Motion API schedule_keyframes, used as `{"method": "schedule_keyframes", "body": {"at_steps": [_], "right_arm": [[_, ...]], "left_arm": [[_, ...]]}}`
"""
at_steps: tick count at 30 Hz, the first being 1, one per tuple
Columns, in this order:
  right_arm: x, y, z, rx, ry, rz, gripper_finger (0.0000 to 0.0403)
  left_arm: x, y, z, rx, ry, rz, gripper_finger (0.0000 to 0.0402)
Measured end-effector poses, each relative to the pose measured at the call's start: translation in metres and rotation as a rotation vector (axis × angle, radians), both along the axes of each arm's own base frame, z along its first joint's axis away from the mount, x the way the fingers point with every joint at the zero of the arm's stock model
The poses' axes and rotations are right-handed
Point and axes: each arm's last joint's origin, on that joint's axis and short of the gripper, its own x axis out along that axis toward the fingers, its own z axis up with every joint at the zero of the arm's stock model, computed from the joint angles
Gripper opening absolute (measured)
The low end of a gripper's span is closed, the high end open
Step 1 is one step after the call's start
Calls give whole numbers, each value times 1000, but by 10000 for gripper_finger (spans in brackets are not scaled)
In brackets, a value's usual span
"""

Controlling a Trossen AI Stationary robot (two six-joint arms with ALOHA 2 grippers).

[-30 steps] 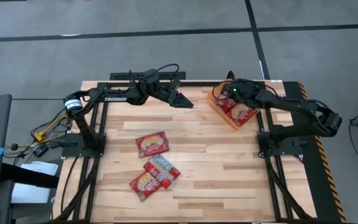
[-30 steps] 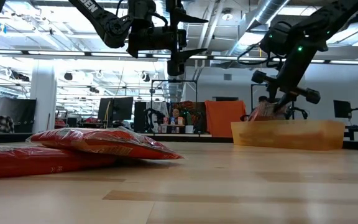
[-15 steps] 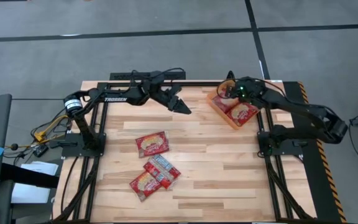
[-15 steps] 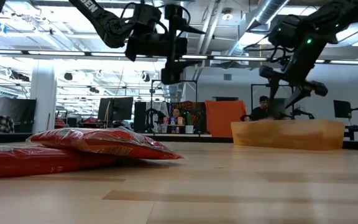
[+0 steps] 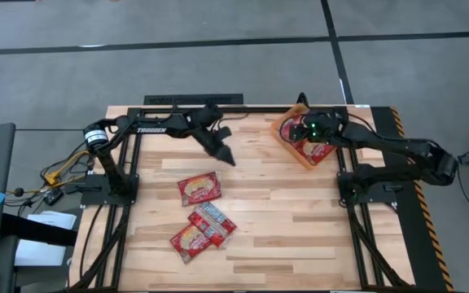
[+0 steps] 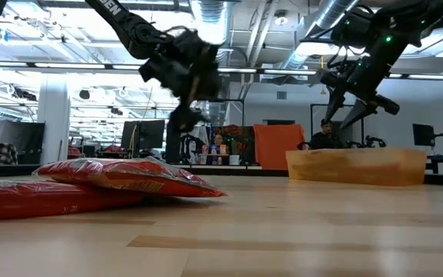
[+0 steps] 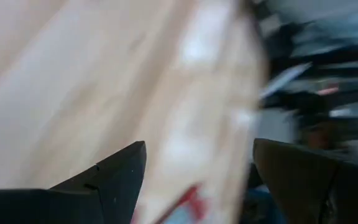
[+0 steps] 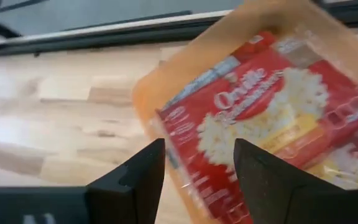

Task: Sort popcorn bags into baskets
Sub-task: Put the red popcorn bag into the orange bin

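**Desk:** How far along is the sorting?

**Photographer:** Partly done, I'd judge. In the high view the orange basket (image 5: 284,137), at upper right of the table, already holds popcorn bags (image 5: 317,150); the right wrist view shows at least one red packet (image 8: 272,118) lying flat inside it. How many are stacked there cannot be told.

**Desk:** What is left?

**Photographer:** One bag (image 5: 199,189) lies alone near the table's centre, and a small pile (image 5: 203,230) sits just below it, toward lower centre. At least three, perhaps four, wait on the wood.

**Desk:** And the arms?

**Photographer:** The right gripper (image 5: 296,130) hangs over the basket's upper left corner, fingers spread and empty in its wrist view. The left gripper (image 5: 224,155) points down over bare table, above the lone bag and apart from it; its fingers are parted with nothing between them.

**Desk:** Next move?

**Photographer:** Likely the left arm takes the lone bag.
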Motion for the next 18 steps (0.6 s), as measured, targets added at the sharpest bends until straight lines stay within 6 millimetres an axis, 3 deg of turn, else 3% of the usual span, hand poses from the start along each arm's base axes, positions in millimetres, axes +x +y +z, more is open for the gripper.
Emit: {"method": "schedule_keyframes", "body": {"at_steps": [7,12,18], "right_arm": [[8,13,0,-1,2,74,219],[11,18,0,-1,2,102,220],[14,23,0,-4,5,130,213]], "left_arm": [[-18,-20,-22,243,268,-148,283],[-31,-33,-20,332,364,-272,283],[-54,-40,-17,464,393,-264,283]]}}
